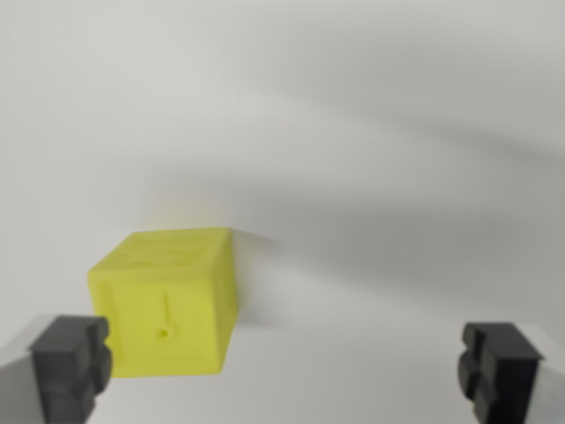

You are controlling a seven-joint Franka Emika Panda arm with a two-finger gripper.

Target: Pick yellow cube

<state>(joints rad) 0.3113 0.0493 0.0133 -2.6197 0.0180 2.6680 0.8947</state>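
Yellow cube (168, 302) on the white worktop (380, 177).
The hand (285, 371) is spread wide, holding nothing; the cube sits beside its finger at the wrist view's left.

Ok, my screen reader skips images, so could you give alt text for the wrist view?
A yellow cube sits on a plain white surface, close to the left finger of the open end effector rather than centred. The right finger stands well clear.
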